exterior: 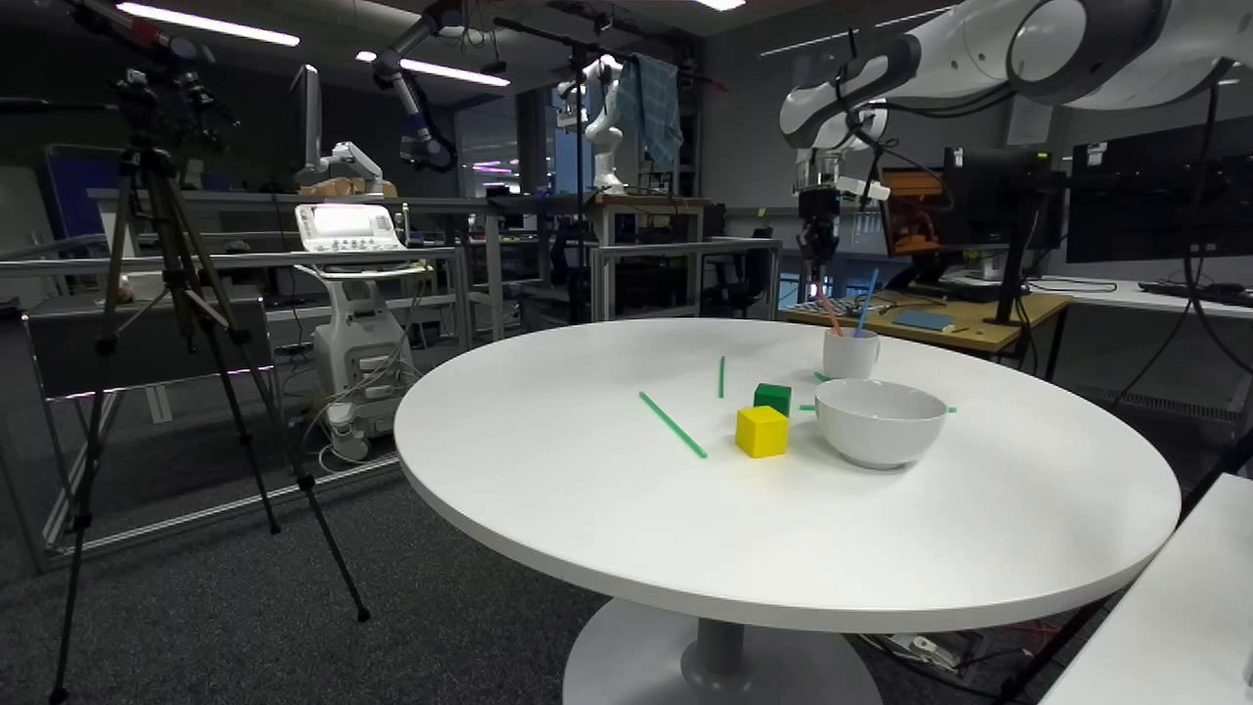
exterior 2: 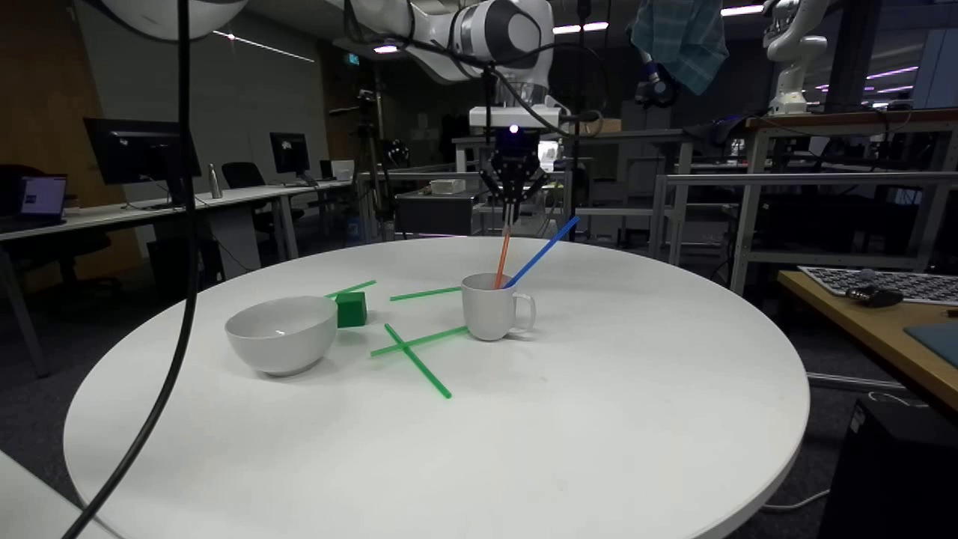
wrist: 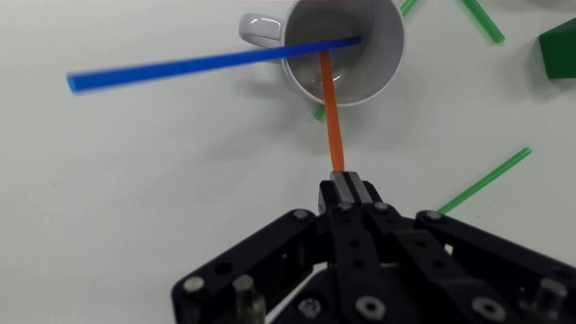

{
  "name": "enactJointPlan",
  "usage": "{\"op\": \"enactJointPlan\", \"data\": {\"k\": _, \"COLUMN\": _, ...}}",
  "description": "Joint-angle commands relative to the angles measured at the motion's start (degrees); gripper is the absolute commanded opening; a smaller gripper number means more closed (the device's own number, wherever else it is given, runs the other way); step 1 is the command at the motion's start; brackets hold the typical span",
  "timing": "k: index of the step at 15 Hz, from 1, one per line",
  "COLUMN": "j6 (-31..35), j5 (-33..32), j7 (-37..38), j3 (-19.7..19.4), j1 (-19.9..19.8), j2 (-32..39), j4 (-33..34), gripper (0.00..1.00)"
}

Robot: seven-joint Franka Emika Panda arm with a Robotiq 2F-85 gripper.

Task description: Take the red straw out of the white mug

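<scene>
Although the black two-fingered gripper (wrist: 347, 177) seems to pinch the thin red-orange plastic straw (wrist: 332, 112), extraction remains: the straw's foot sits inside the white cylindrical ceramic mug (wrist: 371, 63) at the wrist view's twelve o'clock.

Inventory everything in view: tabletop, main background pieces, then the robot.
Round table: 1, white, foreground
Mug: 1, white, on the table
Red straw: 1, orange-red, in the mug
Blue straw: 1, blue, in the mug
Green straws: 4, green, on the table, two crossed
Bowl: 1, white, on the table
Green cube: 1, green, near the bowl
Yellow cube: 1, yellow, near the green cube
Wheeled console: 1, white, on the floor
Tripod: at least 1, black, on the floor
Monitors: several, black, on desks
Background arms: at least 2, white and dark, behind
Robot arm: 1, white, above the table
Hand: 1, black, above the table, apparently shut on the red straw
</scene>
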Motion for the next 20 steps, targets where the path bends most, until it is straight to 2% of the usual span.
{"op": "enactJointPlan", "data": {"k": 1, "j6": -3.34, "j5": -0.49, "j7": -1.59, "j3": 0.32, "j1": 0.77, "j2": -3.22, "j4": 0.45, "gripper": 0.0}}
{"op": "enactJointPlan", "data": {"k": 9, "j6": -7.53, "j5": -2.61, "j7": -1.65, "j3": -0.15, "j1": 4.71, "j2": -6.54, "j4": 2.27, "gripper": 0.0}}
{"op": "enactJointPlan", "data": {"k": 20, "j6": -9.9, "j5": -5.45, "j7": -4.67, "j3": 0.01, "j1": 11.14, "j2": -5.6, "j4": 3.63, "gripper": 0.0}}
